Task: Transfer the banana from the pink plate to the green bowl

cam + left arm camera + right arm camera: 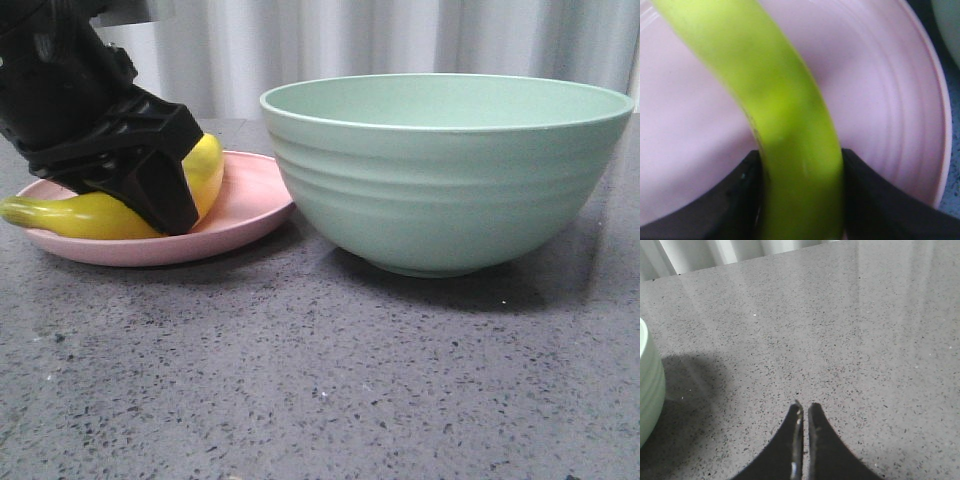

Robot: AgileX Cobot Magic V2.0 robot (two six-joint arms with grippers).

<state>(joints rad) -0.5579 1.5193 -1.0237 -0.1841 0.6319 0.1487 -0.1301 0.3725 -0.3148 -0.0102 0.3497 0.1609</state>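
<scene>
The yellow banana [95, 213] lies on the pink plate [250, 200] at the left of the front view. My left gripper [165, 205] is down on the plate and shut on the banana. In the left wrist view the banana [785, 110] runs between my two black fingers [740, 200], which press both its sides, over the pink plate [880, 100]. The green bowl [450, 170] stands just right of the plate and is empty as far as its inside shows. My right gripper [805, 407] is shut and empty over bare table, with the bowl's side [647, 385] beside it.
The grey speckled table [300, 380] stretches in front of the plate and bowl. A pale curtain hangs behind the table. The plate's rim nearly touches the bowl's side.
</scene>
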